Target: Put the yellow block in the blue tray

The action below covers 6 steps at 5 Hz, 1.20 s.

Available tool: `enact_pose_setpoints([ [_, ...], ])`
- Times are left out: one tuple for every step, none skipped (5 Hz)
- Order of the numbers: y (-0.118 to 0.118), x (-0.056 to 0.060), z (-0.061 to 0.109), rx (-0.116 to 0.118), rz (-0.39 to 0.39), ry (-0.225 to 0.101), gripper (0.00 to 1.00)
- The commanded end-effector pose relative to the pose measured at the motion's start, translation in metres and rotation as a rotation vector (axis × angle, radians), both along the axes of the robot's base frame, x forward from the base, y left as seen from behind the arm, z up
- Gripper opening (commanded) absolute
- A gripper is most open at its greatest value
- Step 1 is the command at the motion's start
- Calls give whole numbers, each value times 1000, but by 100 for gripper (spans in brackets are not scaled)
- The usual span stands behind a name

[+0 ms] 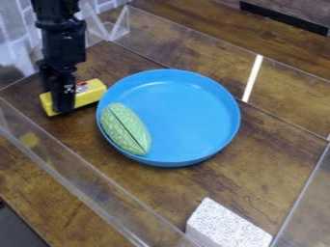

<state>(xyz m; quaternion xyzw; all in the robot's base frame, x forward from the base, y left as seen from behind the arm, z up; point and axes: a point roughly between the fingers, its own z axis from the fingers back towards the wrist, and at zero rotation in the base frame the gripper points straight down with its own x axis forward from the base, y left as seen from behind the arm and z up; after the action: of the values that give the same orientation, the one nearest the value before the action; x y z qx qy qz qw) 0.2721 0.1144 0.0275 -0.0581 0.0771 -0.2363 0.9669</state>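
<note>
Gripper [58, 96] clamped on yellow block [77, 95], pointing down at table. Blue tray [194, 106] just to its right, w/ green ribbed oval [125, 127] inside.

Evenly lit indoor view, moderately bright, low in resolution and slightly soft throughout. A white streak of glare [254, 77] runs down the clear plastic wall at upper right. Clear plastic walls [52, 169] show faint reflections. Shadows are soft and short.

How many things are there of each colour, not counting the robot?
Yellow: 1, the yellow block
Blue: 1, the blue tray
Green: 1, the green ribbed oval
White: 1, the white speckled block
Total: 4
</note>
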Motion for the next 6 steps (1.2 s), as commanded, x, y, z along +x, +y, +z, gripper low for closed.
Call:
enact_pose_setpoints([
  [-4,15,22,22,-19,-65,0],
  [-4,16,25,20,-24,-66,0],
  [-4,17,28,19,-28,-67,0],
  [-3,17,30,17,-31,-67,0],
  [-2,18,33,15,-34,-67,0],
  [-2,20,36,13,-41,-67,0],
])
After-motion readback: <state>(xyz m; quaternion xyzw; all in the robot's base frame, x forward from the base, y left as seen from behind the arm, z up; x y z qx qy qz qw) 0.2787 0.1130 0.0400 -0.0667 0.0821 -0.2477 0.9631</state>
